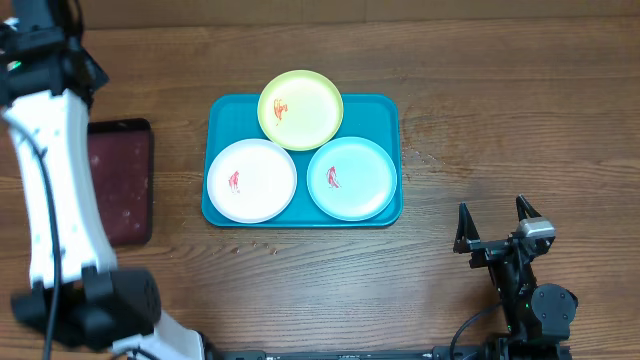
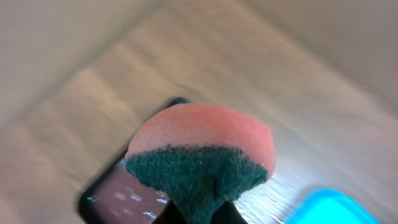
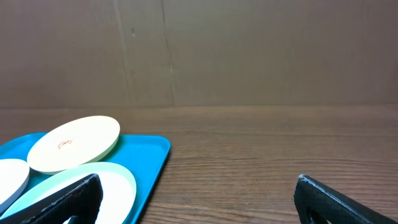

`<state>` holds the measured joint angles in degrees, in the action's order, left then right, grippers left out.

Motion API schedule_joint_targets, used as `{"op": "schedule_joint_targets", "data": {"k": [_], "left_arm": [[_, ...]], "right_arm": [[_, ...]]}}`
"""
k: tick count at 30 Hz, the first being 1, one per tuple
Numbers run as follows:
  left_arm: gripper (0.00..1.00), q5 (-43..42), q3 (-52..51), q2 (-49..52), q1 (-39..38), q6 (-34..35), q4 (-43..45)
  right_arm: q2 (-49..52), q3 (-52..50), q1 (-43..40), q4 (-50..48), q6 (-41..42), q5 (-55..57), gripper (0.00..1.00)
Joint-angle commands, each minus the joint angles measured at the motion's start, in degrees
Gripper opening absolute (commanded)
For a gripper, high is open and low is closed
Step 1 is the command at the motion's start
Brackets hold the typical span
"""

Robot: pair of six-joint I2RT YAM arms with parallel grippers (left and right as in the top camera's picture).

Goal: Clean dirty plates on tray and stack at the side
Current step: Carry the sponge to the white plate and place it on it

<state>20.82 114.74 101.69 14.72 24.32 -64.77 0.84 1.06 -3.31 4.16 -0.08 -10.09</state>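
The wooden table (image 1: 480, 100) is carrying two trays. A large blue tray (image 1: 225, 115) is lying flat around the middle of the tabletop, somewhat toward the far edge, with its long sides running parallel to that edge. A smaller dark red tray (image 1: 120, 180) is sitting near the left edge, well apart from the blue one. Small crumbs (image 1: 255, 245) are lying scattered on the bare wood just off the blue tray's near side, and a few more specks (image 1: 425, 158) are lying beside its right side.
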Motion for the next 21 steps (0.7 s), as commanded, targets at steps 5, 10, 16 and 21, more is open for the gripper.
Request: {"op": "schedule_joint_targets", "data": {"k": [5,10,16,21], "left_arm": [[0.04,-32.59,-2.36,-1.49,-3.1,-2.08,-10.91],[0.04,-38.4,-14.29,0.33,-10.8,-5.11,-10.78],[0.04,-36.87,-27.96,4.7,-19.54,-3.52,1.03],[0.04,-32.59,-30.71,10.32,-21.86,-0.28,5.49]], "right_arm": [[-0.68,-0.59,0.2,-0.22,-0.37,0.42,1.0],[-0.68,-0.59,0.2,-0.22,-0.37,0.42,1.0],[-0.68,-0.59,0.2,-0.22,-0.37,0.39,1.0],[-0.68,-0.59,0.2,-0.22,-0.37,0.39,1.0]]}}
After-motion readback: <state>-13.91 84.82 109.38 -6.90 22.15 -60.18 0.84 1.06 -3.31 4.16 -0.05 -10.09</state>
